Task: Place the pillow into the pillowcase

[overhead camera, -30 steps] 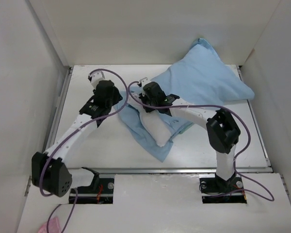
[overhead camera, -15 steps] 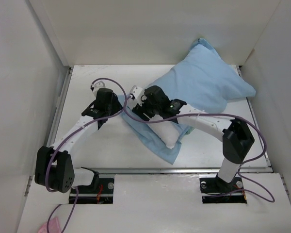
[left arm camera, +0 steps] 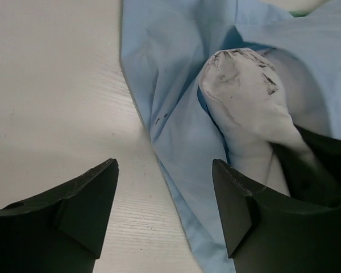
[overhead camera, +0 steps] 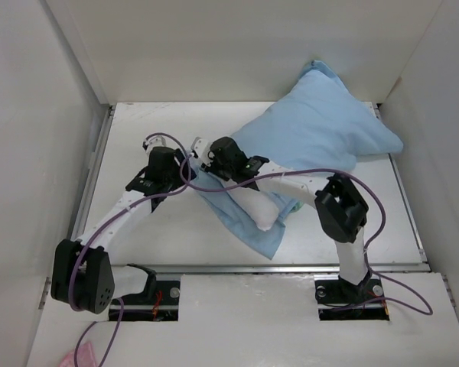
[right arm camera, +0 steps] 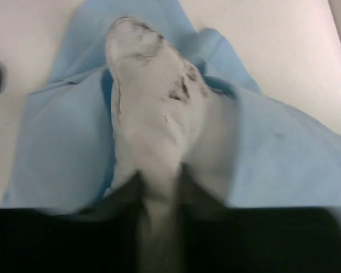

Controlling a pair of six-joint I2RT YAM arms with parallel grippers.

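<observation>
- Our right end effector has its jaws closed on a white, smudged corner that we take to be the pillow. The corner pokes forward from between the blurred dark fingers, with blue cloth on either side of it.
- Our left end effector is open and holds nothing. One finger is over the bare worktop and the other is over the edge of the pillowcase, just beside the pinched corner.
- In the top view the two end effectors sit close together at the left end of the bundle, near the middle of the worktop.
- On the near side of them, a white end of the pillow shows under the right forearm, lying on a loose blue flap that reaches toward the near edge.
- Beyond that, the pillowcase swells up full toward the far right corner, with a sliver of green at its far tip.
- We judge the task well along. The puffed shape suggests most of the pillow is already inside.
- What seems left is to get the exposed white end and the held corner under the cloth and draw the opening over them. We cannot see exactly where the opening's edge runs.
- We count one pillow, one pillowcase, two arms and two end effectors.
</observation>
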